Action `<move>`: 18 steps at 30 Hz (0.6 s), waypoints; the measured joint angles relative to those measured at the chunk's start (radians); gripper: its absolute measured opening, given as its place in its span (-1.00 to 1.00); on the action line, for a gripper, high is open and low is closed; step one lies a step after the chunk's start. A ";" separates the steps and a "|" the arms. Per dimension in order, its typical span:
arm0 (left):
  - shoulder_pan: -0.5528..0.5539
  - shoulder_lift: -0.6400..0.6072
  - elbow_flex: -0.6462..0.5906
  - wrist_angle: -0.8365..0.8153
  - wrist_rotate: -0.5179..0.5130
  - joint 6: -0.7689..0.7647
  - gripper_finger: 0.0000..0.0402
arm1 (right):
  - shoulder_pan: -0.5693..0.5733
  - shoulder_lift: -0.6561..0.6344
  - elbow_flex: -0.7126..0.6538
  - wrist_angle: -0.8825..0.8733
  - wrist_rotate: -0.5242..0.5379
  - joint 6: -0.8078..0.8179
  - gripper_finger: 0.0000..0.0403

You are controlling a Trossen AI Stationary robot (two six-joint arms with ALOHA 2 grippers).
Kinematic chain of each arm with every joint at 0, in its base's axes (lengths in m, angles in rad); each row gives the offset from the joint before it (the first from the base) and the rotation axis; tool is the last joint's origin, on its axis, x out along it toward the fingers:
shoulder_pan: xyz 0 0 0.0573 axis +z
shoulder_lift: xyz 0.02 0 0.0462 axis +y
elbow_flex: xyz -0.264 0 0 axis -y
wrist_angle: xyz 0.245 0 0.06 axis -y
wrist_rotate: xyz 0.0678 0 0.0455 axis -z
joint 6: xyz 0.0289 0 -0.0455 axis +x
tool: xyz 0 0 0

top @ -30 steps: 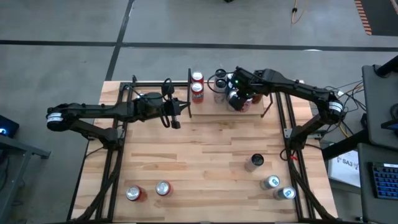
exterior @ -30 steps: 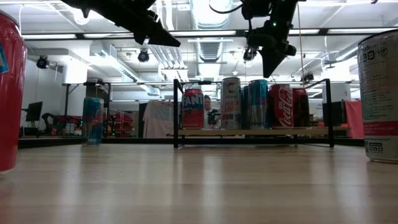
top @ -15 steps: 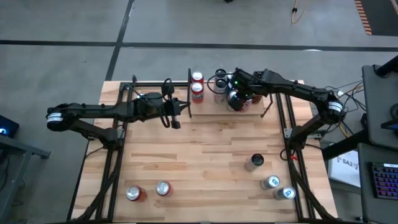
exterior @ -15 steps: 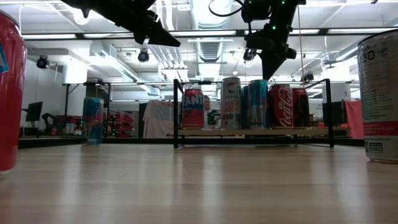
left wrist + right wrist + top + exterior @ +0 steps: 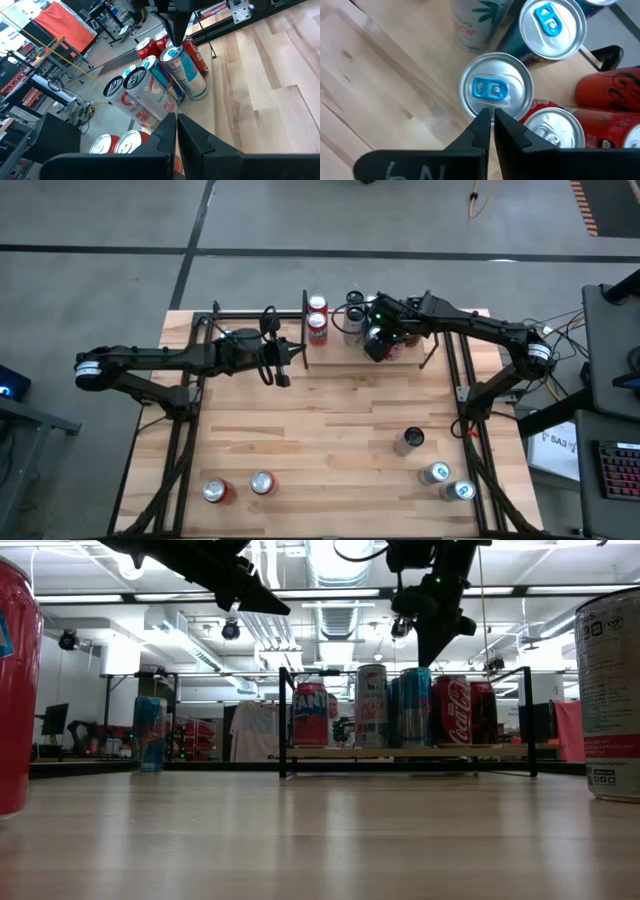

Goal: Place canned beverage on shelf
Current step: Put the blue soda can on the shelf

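Note:
The shelf (image 5: 338,346) stands at the table's far middle, a light-wood board (image 5: 400,752) with black side rails. Several cans stand upright on it: a red Fanta can (image 5: 310,714), a white can (image 5: 371,705), a blue can (image 5: 415,707) and a red cola can (image 5: 452,710). My right gripper (image 5: 374,343) is shut and points down just above the blue-tabbed can top (image 5: 495,90). My left gripper (image 5: 302,356) is shut and empty, held level above the table at the shelf's left end; its fingers (image 5: 165,135) point toward the cans. My right gripper (image 5: 431,660) has its shut fingertips right over the near rim (image 5: 487,111) of the blue can's top, coming from above. I cannot tell whether they touch it.
Two red cans (image 5: 214,491) (image 5: 262,482) stand at the near left. A dark-topped can (image 5: 409,440) and two blue-tabbed cans (image 5: 435,473) (image 5: 461,491) stand at the near right. The wood between them and the shelf (image 5: 320,420) is bare.
My right gripper has shifted a little toward the table's near side above the shelf's cans, staying shut and pointing down. The cans have kept still.

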 joint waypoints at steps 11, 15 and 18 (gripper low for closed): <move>0.000 0.000 0.000 0.000 0.000 0.000 -1.00 | 0.023 0.000 -0.011 0.072 0.000 0.004 -0.94; 0.000 0.000 0.000 0.000 0.000 0.000 -1.00 | 0.023 0.000 -0.036 0.110 0.003 -0.012 -0.94; 0.000 0.000 0.000 0.000 0.000 0.000 -1.00 | 0.023 -0.001 -0.049 0.139 0.005 -0.033 -0.94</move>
